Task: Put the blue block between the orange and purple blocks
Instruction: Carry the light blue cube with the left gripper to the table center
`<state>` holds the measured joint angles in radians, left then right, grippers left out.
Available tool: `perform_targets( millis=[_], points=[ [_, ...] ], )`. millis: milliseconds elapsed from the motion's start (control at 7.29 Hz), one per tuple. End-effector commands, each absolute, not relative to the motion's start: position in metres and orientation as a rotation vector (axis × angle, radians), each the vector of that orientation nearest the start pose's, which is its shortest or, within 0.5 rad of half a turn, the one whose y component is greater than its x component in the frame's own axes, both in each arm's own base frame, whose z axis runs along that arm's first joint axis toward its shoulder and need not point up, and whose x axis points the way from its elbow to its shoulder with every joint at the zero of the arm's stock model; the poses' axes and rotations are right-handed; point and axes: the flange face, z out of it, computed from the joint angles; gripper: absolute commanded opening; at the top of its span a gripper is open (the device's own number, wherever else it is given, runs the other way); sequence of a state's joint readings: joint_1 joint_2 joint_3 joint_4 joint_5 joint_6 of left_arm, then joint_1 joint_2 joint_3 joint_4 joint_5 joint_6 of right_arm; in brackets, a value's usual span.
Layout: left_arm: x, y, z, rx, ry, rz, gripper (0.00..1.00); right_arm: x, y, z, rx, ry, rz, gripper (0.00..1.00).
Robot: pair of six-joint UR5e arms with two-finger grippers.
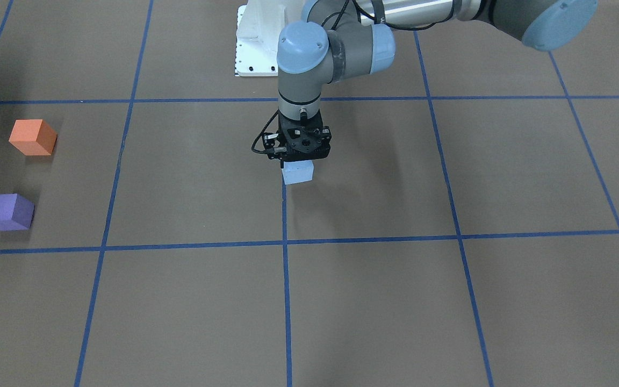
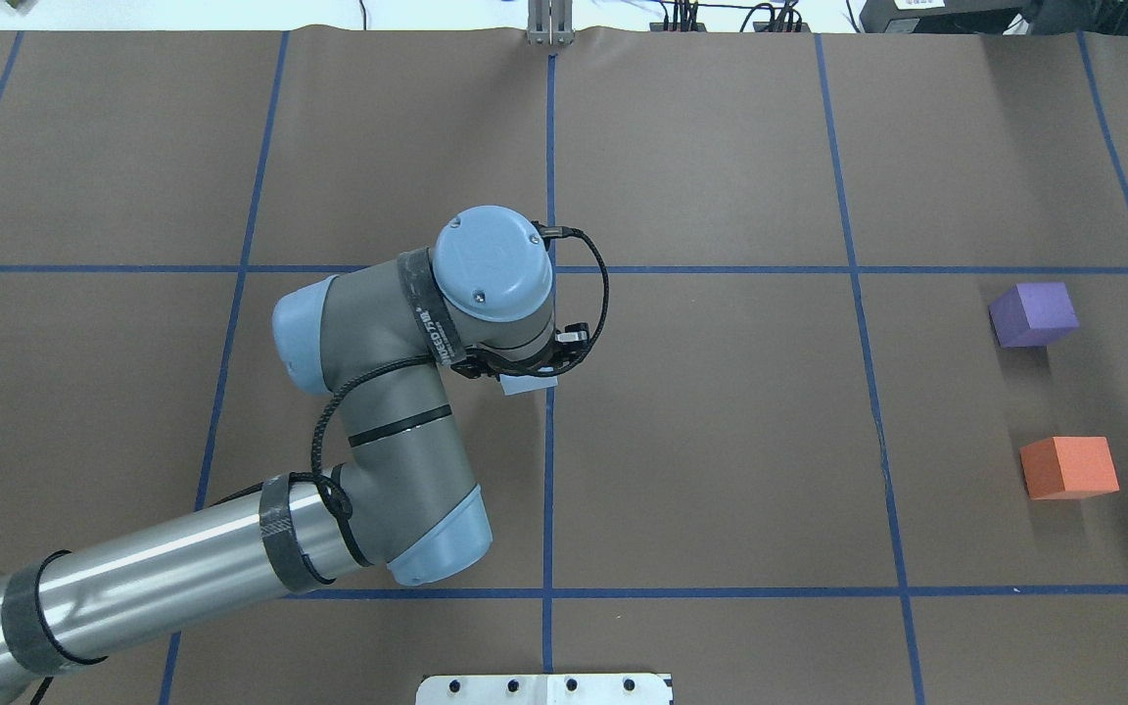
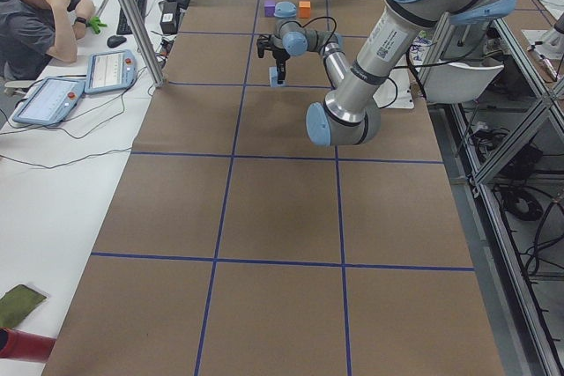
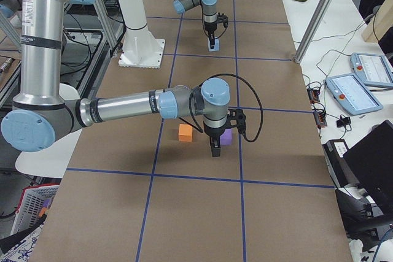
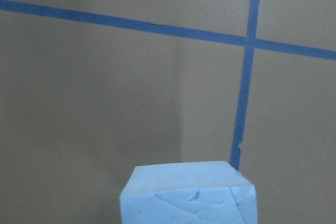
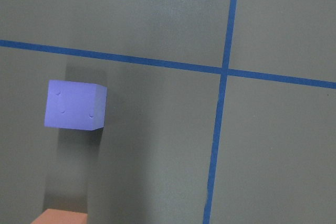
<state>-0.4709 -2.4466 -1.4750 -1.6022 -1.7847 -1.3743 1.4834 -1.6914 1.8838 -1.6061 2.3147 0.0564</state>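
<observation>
Brown worktop (image 1: 374, 301) gridded with blue tape (image 1: 286, 301), orange and purple blocks lying straight on it. No tray, bin or box on the worktop, so nothing contained to report.

Judged as early in the task. At the middle of the worktop, above a tape line, the blue block (image 1: 298, 173), directly under the left claw (image 1: 300, 160), pointed straight down and covering the block's top. Fingers clenched on the block, holding it lifted off the worktop. From the left wrist camera, only the block's pale top and one side at the bottom edge, with a tape crossing beyond.

Toward the robot's right end, the orange block (image 1: 33, 137) and purple block (image 1: 7, 212), near each other and well apart from the blue one, with bare brown between them: goal spot unfilled. Seen only from the side, the right claw (image 4: 215, 150), hanging just beside the purple block; cannot tell whether open or closed.

Left to do, by this reckoning: set down at the middle and let go, then carry across, set down in the gap without knocking either neighbour.
</observation>
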Motion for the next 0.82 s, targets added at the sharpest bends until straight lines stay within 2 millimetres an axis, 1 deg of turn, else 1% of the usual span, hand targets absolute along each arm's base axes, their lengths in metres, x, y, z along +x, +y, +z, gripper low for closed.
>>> perform_targets(
  millis=[0,137,274,411,548,685],
  points=[
    [0.646,-0.451,0.162,0.105,0.825,-0.178,0.62,0.027,-0.448,0.567,0.095,-0.751,-0.087,1.00],
    [0.648,-0.451,0.166,0.110,0.816,-0.176,0.78,0.027,-0.448,0.566,0.095,-0.751,-0.087,1.00],
    [0.648,-0.451,0.166,0.111,0.814,-0.172,0.99,0.027,-0.448,0.567,0.094,-0.751,-0.088,1.00],
    [0.645,-0.450,0.160,0.110,0.827,-0.167,1.00,0.027,-0.448,0.567,0.094,-0.751,-0.088,1.00],
    [0.634,-0.452,0.151,0.120,0.842,-0.152,1.00,0.027,-0.448,0.566,0.099,-0.751,-0.094,1.00],
    [0.609,-0.454,0.133,0.156,0.856,-0.068,1.00,0.026,-0.451,0.560,0.141,-0.757,-0.110,1.00]
  ],
)
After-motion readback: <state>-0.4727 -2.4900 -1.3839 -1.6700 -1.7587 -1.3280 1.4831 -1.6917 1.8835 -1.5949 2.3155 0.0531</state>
